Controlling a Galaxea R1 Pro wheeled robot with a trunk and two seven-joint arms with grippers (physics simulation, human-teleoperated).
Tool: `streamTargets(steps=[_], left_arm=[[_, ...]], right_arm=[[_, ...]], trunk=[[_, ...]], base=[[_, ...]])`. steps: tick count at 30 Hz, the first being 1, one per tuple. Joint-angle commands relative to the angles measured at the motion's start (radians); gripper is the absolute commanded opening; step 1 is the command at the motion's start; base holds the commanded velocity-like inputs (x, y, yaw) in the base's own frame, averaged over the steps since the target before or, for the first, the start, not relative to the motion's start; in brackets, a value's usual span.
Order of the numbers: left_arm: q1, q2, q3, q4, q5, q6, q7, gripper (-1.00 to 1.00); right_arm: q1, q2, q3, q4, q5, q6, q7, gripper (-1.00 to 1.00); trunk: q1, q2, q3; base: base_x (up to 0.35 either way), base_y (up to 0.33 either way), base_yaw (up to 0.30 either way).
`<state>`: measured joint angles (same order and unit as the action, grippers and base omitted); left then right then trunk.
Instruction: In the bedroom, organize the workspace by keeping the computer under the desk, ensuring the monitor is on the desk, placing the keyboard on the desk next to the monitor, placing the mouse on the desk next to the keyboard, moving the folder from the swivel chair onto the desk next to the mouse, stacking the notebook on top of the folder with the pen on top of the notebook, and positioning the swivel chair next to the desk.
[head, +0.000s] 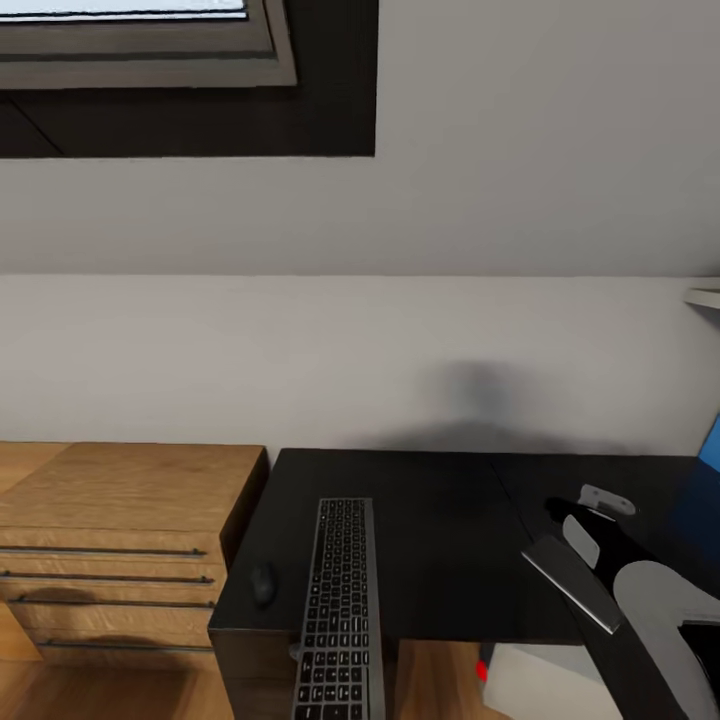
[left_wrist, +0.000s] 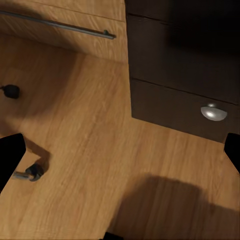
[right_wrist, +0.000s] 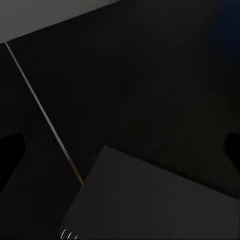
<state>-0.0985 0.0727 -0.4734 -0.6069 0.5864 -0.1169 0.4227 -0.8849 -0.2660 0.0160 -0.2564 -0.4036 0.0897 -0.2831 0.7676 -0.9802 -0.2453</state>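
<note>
The right pincer (head: 585, 545) was open and empty above the notebook (head: 570, 582) on the counter (head: 440, 540). The keyboard (head: 338, 610) overhung its front edge; a nudge could tip it off. Left pincer open and empty.

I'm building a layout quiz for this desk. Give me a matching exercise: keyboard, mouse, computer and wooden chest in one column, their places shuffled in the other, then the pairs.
Things:
1. keyboard
2. mouse
3. computer
4. wooden chest

Places:
A. low down, under the desk top near its front
B. lying on the desk, one end hanging out past its front edge
C. standing against the desk's left end
D. on the desk, just left of the keyboard

Pairs: 1-B, 2-D, 3-A, 4-C
</note>
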Motion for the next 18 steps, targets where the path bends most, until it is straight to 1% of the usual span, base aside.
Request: streamTargets(steps=[1, 7, 8, 9, 11, 14, 16, 17, 18], left_arm=[[-0.001, 0.002, -0.008, -0.001, 0.01, -0.006, 0.007, 1.0], [-0.001, 0.002, -0.009, -0.001, 0.009, -0.006, 0.007, 1.0], [-0.001, 0.002, -0.008, -0.002, 0.009, -0.006, 0.007, 1.0], [-0.001, 0.001, -0.006, -0.005, 0.009, -0.006, 0.011, 1.0], [-0.001, 0.001, -0.006, -0.006, 0.009, -0.007, 0.013, 1.0], [-0.001, 0.001, -0.005, -0.006, 0.009, -0.007, 0.014, 1.0], [-0.001, 0.001, -0.005, -0.007, 0.009, -0.007, 0.014, 1.0], [-0.001, 0.001, -0.005, -0.007, 0.009, -0.007, 0.014, 1.0], [-0.001, 0.001, -0.005, -0.007, 0.009, -0.007, 0.014, 1.0]], right_arm=[[0.0, -0.002, 0.001, -0.003, -0.001, 0.016, -0.005, 1.0], [0.0, -0.007, -0.013, -0.003, -0.001, 0.021, -0.005, 1.0], [0.0, -0.015, -0.03, -0.002, -0.003, 0.021, -0.005, 1.0], [0.0, -0.035, -0.112, 0.001, -0.013, 0.023, -0.004, 1.0], [0.0, -0.042, -0.14, 0.001, -0.016, 0.027, -0.003, 1.0], [0.0, -0.045, -0.158, 0.0, -0.017, 0.043, 0.001, 1.0], [0.0, -0.046, -0.163, -0.003, -0.018, 0.049, 0.008, 1.0], [0.0, -0.046, -0.166, -0.005, -0.018, 0.052, 0.019, 1.0], [0.0, -0.047, -0.169, -0.012, -0.017, 0.054, 0.051, 1.0]], trunk=[[0.001, -0.001, -0.001], [0.001, -0.001, -0.001], [0.001, -0.001, -0.001], [0.004, -0.008, -0.004], [0.012, -0.022, -0.011], [0.024, -0.043, -0.02], [0.031, -0.057, -0.026], [0.035, -0.064, -0.03], [0.039, -0.071, -0.033]], base=[[0.174, 0.0, 0.0], [0.08, 0.0, 0.0], [0.029, 0.0, 0.0], [0.008, 0.0, 0.0], [0.005, 0.0, 0.0], [0.002, 0.0, 0.0], [0.001, 0.0, 0.0], [0.0, 0.0, 0.0], [0.0, 0.0, 0.0]])
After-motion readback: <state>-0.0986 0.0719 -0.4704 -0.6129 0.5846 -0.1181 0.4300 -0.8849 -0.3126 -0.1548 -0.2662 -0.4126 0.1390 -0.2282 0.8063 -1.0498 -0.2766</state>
